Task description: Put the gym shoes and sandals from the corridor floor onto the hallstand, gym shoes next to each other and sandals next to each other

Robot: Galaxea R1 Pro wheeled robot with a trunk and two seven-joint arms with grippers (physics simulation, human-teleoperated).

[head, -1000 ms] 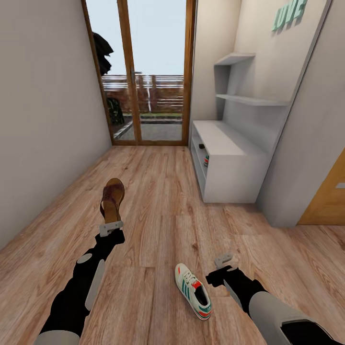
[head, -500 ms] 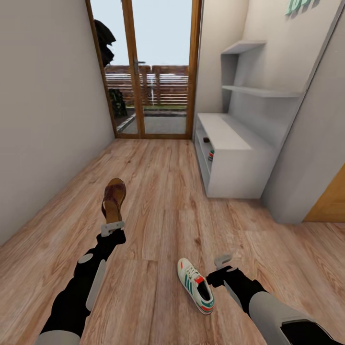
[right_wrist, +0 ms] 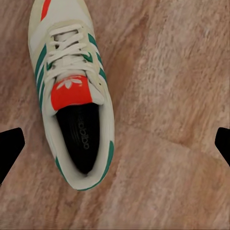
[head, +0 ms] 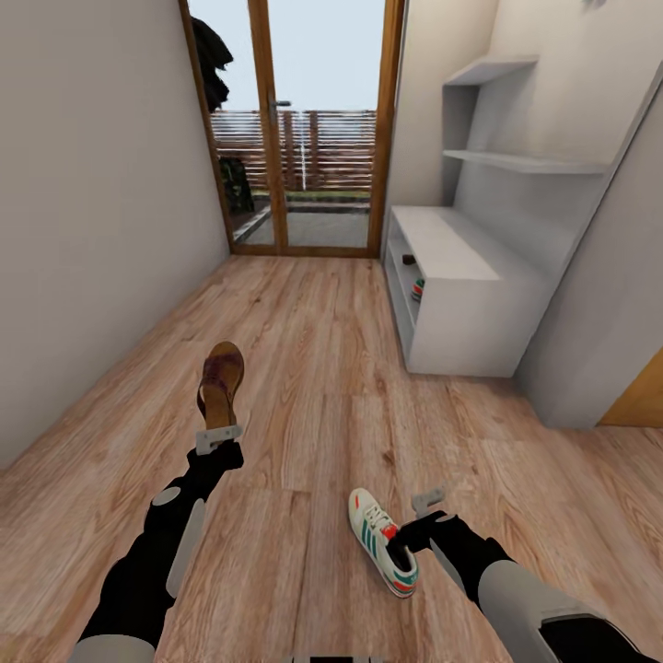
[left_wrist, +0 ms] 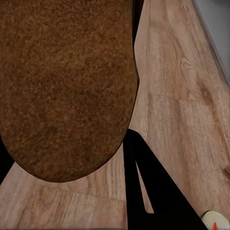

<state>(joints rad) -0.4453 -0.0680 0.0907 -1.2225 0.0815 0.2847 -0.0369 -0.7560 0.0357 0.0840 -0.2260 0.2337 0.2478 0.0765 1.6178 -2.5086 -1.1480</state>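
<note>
Head view, sandal: one dark brown sandal [head: 219, 384] with tan insole is held up off the corridor floor [head: 313, 368], heel end at the left gripper [head: 218, 436], toe pointing toward the glass door [head: 304, 129].
Left wrist view, sandal: brown sole [left_wrist: 67, 86] is close up to the camera; plank floor [left_wrist: 182, 120] shows beyond it.
Left gripper: pinching the sandal at its heel end, light-grey fingers pressed on it.
Gym shoe on floor: white sneaker [head: 383, 540] with teal stripes and a red-orange tongue lies on the planks, toe pointing away from the robot, just beside the right gripper [head: 428, 505].
Right wrist view, gym shoe: sneaker [right_wrist: 72, 91] lies sole-down on the wood, opening up; dark fingertips [right_wrist: 9, 146] stand at both edges of the picture, well apart.
Right gripper: spread, holding nothing, hanging near the shoe's heel side, not touching it.
Hallstand: light-grey bench unit [head: 460, 295] stands at the right wall, well apart from both arms.
Hallstand contents: a second gym shoe [head: 417, 289] with teal and red shows in the open shelf; a small dark item [head: 407, 261] sits above it, too small to identify.
Back panel: two floating shelves [head: 516, 161] above the bench top.
Surroundings: grey wall [head: 92, 184] at left; wooden fence [head: 304, 147] outside the door.
</note>
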